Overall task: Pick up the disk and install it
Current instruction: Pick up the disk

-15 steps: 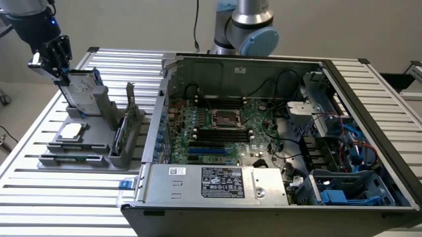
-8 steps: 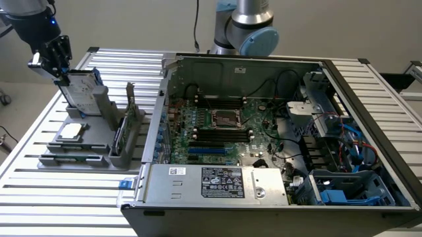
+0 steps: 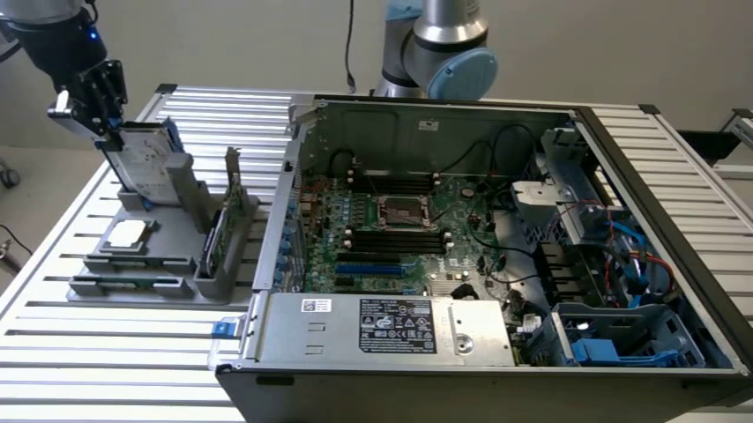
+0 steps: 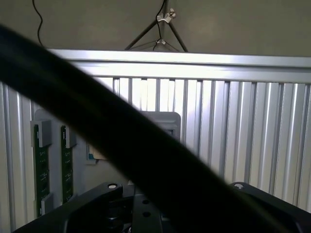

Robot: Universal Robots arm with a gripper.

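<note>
— Disk (image 3: 144, 163) first: where do we have it?
— On the exterior view's left, standing on edge in the grey rack (image 3: 176, 198) on the counter (image 3: 70, 370). It leans a little, and its blue frame shows along one side. We judge it is stored upright so that its top edge is free to be taken from above.
— And the claw (image 3: 108, 132)?
— We see it down on that top edge with a finger on either side, and we judge it clamped on the disk. The lower end looks seated in the rack slot, though we cannot tell whether it is clear of the slot floor.
— Why hold it at the top and not across the flat?
— The rack walls cover the lower part, so we think the top edge is the only free place to grip.
— What else shares the rack?
— The chip (image 3: 127, 233) lies flat just in front, and memory sticks (image 3: 219, 233) stand in slots beside it. Each part has its own seat.
— And the case (image 3: 471, 220)?
— It lies open, well apart on the exterior view's right, with a blue carrier (image 3: 594, 348) in its near corner. We judge the disk not yet installed.
</note>
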